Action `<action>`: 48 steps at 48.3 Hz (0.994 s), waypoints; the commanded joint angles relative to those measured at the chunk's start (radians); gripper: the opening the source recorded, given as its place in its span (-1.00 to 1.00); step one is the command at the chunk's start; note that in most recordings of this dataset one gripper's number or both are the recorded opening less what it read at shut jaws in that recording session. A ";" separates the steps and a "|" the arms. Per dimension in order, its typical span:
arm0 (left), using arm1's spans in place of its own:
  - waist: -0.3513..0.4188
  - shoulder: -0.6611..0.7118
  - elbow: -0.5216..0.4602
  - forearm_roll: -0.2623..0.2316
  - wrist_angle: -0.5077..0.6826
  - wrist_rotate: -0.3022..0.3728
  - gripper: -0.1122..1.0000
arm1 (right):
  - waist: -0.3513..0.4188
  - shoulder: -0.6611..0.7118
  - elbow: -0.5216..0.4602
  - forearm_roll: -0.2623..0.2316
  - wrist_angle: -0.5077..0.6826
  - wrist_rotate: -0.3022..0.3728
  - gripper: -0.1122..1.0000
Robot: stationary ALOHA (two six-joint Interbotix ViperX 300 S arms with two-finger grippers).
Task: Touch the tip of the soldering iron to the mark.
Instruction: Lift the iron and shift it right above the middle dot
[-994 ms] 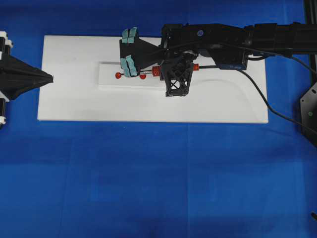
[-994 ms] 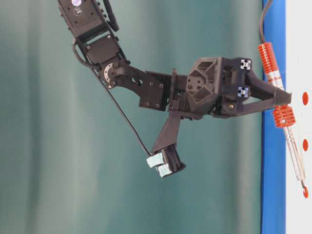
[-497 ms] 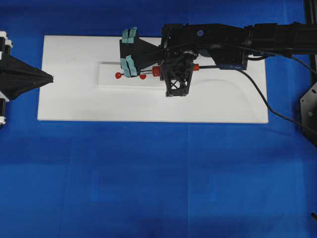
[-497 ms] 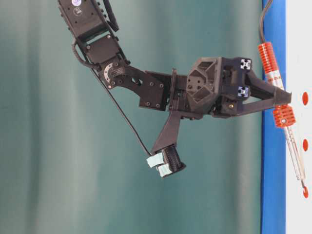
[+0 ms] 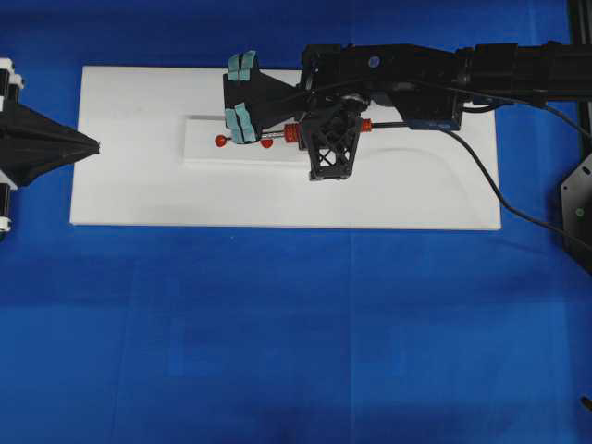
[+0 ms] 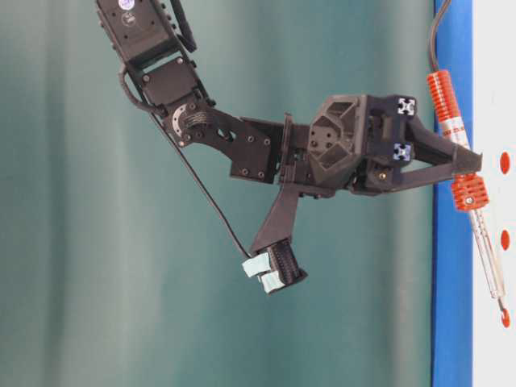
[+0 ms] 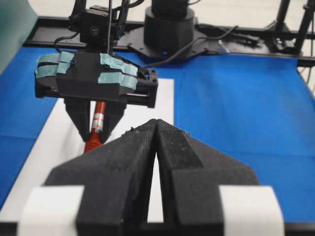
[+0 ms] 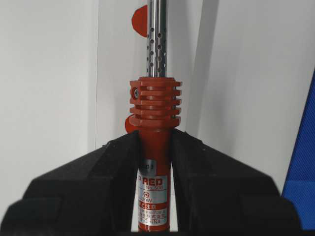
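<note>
We find the soldering iron (image 5: pixel 294 135) gripped by the right end effector (image 5: pixel 326 139) in the upper middle of the overhead frame, its long axis running left–right across the picture, cord end to the right and shaft to the left. In the right wrist view the two black fingers (image 8: pixel 101 172) clamp the red handle just below the ribbed collar, and the perforated metal shaft runs straight up out of the frame. In the table-level view the soldering iron (image 6: pixel 466 181) hangs at the right edge, slightly tilted, and the tip (image 6: pixel 503 307) sits at the lowest of three red marks (image 6: pixel 505 318) on the white board (image 6: pixel 493 81); we cannot tell whether it touches. Overhead, a red mark (image 5: pixel 221 141) lies at the left end of the shaft line and another red mark (image 5: pixel 267 142) shows nearer the collar, partly hidden by the wrist camera housing. The white board (image 5: pixel 139 176) rests on the blue surface (image 5: pixel 296 333); the iron sits over a slightly raised rectangular plate in the board's upper middle, well clear of all board edges, with open board below and left of it. The left end effector (image 5: pixel 92 145) is clenched, its fingers pressed together with nothing between them, its point at the board's left edge, well apart from the iron. The black cord (image 5: pixel 481 176) trails right across the board and off its right edge.
</note>
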State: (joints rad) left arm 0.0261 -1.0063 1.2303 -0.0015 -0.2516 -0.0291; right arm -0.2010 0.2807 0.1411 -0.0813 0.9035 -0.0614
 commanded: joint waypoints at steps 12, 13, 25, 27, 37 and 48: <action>-0.002 0.006 -0.009 0.003 -0.005 0.002 -0.79 | 0.003 -0.072 -0.046 -0.002 0.025 0.009 -0.68; -0.002 0.006 -0.009 0.003 -0.005 0.002 -0.80 | 0.003 -0.080 -0.048 -0.003 0.025 0.009 -0.68; -0.002 0.002 -0.011 0.003 -0.005 0.002 -0.80 | 0.003 -0.152 -0.083 -0.015 0.118 0.011 -0.68; -0.002 0.002 -0.011 0.003 -0.005 0.002 -0.80 | 0.003 -0.166 -0.092 -0.018 0.137 0.009 -0.68; -0.002 0.002 -0.009 0.003 -0.005 0.000 -0.79 | 0.003 -0.222 -0.129 -0.035 0.199 0.011 -0.68; -0.002 0.002 -0.011 0.003 -0.005 0.000 -0.79 | 0.006 -0.239 -0.173 -0.044 0.255 0.008 -0.68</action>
State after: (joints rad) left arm 0.0261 -1.0078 1.2303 0.0000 -0.2516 -0.0291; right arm -0.1979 0.0752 0.0061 -0.1227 1.1459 -0.0537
